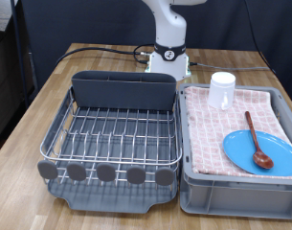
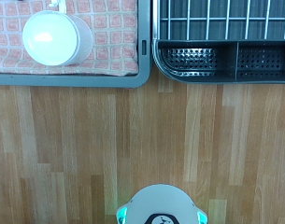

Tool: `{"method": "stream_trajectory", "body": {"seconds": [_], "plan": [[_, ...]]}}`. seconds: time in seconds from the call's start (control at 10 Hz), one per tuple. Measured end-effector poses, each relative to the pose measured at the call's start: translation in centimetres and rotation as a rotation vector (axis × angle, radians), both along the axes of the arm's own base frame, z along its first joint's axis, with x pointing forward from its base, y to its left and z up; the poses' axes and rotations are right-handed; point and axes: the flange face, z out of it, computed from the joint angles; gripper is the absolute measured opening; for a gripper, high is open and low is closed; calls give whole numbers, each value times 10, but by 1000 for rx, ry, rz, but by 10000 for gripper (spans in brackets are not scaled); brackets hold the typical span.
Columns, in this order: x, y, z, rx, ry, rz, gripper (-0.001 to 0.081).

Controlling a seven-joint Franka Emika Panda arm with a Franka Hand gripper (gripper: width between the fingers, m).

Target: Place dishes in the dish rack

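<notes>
The dish rack (image 1: 59, 134) stands at the exterior view's left, a silver wire grid on a dark grey tray, with nothing in it. The white cup (image 1: 221, 90), the light-blue plate (image 1: 243, 151) and the reddish-brown wooden spoon (image 1: 258, 142), which lies on the plate, sit in the grey bin (image 1: 239, 190) lined with pink checkered cloth, at the right. The wrist view looks down from high above on the cup (image 2: 56, 39) and the rack's grey back compartment (image 2: 221, 61). The gripper shows in neither view; the arm rises out of the exterior view's top.
The robot's white base (image 1: 168, 59) stands behind the rack and the bin, with black cables running from it; it also shows in the wrist view (image 2: 161, 207). Bare wooden table (image 2: 86, 140) lies between the base and the containers.
</notes>
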Motion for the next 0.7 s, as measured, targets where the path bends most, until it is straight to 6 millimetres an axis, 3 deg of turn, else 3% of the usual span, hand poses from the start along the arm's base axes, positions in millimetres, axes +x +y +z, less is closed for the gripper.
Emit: {"method": "stream_trajectory", "body": {"seconds": [0.2,0.6,0.7], "plan": [[6,8,-2,1,-14,-26,802],[39,65,-26,-16,-46,-28,802],[46,70,-31,-10,-42,-17,802]]}}
